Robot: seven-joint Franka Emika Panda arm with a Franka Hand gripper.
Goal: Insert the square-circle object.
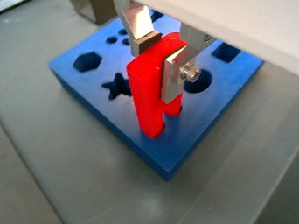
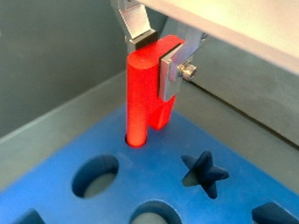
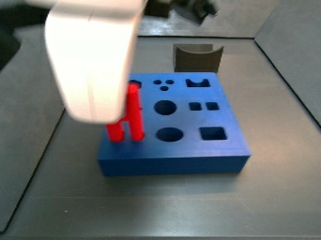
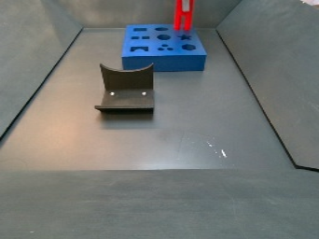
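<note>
Closest to the lens in both wrist views, the gripper (image 1: 160, 61) (image 2: 158, 52) is seen clenched on a red piece (image 1: 149, 96) (image 2: 140, 105), with its 2 silver fingers (image 1: 142, 37) pressed against opposite sides of the piece's upper part. The red piece is held upright, and its lower end is down at the top face of the blue slab (image 1: 176, 144) (image 2: 146, 166), close to 1 edge and beside a star-shaped hole (image 1: 114, 87); whether it is seated in an opening cannot be told. In both side views, the same red piece (image 3: 126, 122) (image 4: 185, 14) is shown standing over the slab (image 3: 175, 161) (image 4: 169, 63), with the arm's white body above it in one of them. The dark bracket (image 3: 197, 56) (image 4: 125, 89) is left on the grey floor (image 4: 187, 121), clear of the slab and well apart from the gripper, with its curved scoop facing up and nothing touching it.
</note>
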